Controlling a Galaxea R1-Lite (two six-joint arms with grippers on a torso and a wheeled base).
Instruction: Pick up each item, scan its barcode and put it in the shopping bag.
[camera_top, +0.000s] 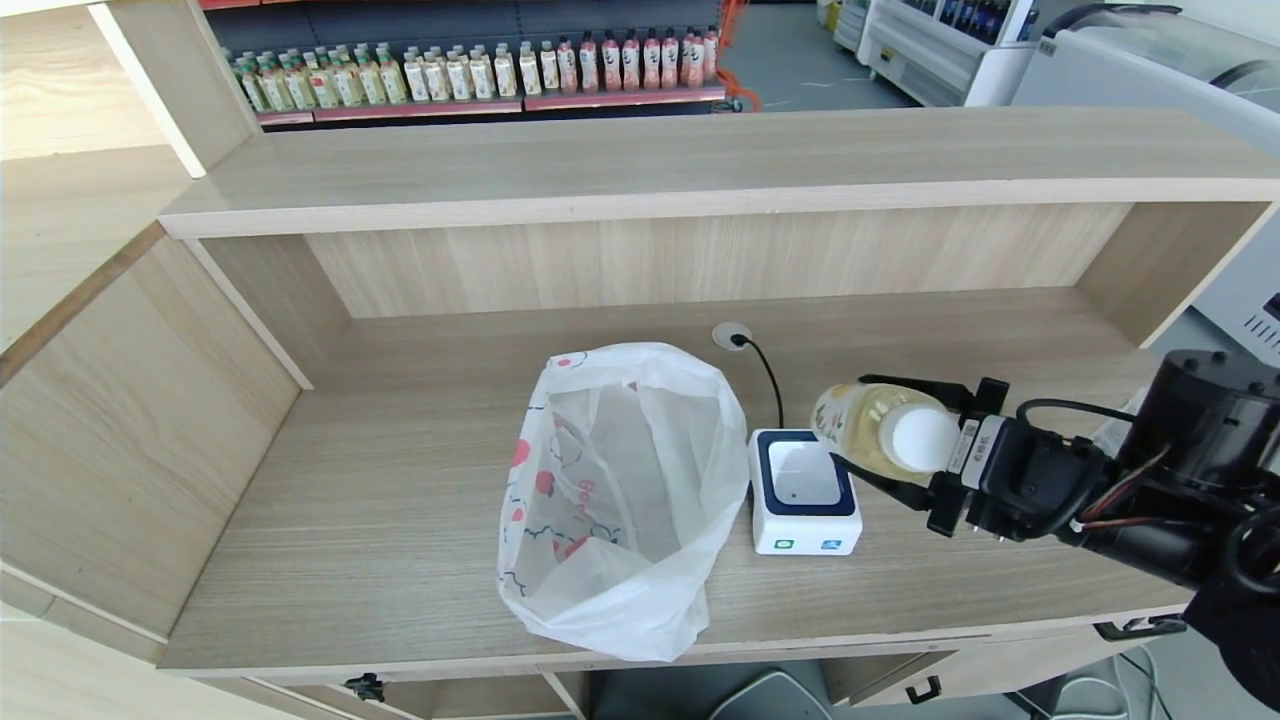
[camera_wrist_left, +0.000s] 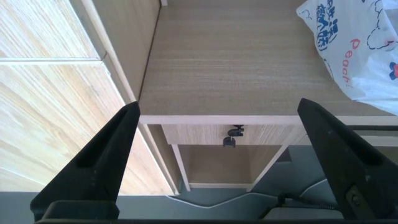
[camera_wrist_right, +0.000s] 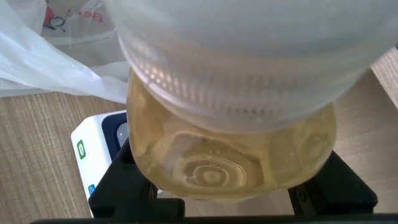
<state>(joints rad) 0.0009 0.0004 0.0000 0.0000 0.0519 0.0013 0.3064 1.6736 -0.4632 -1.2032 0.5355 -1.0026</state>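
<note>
Light-wood counter (camera_top: 350, 520) — raised back ledge | bottle shelf (camera_top: 480, 80) behind | grey floor (camera_top: 800, 60) | freezers (camera_top: 1130, 60) right

Light wood counter (camera_top: 380, 500), boxed in by side panels, with a raised ledge (camera_top: 700, 160) along the far side. Round cable port (camera_top: 732, 336) at far centre, black cable (camera_top: 770, 380) running out of it. Black latch (camera_wrist_left: 233, 135) under the near edge, left. Beyond the ledge: store shelf of bottled drinks (camera_top: 480, 75); white freezer cabinets (camera_top: 1130, 60) far right.

One white plastic shopping bag (camera_top: 620, 500), one white barcode scanner (camera_top: 803, 492) with one black cable (camera_top: 770, 380), one white-capped bottle of yellow drink (camera_top: 880, 425), one wooden counter (camera_top: 380, 500), and a single far-shelf row of drink bottles (camera_top: 480, 75) too small to count surely.
</note>
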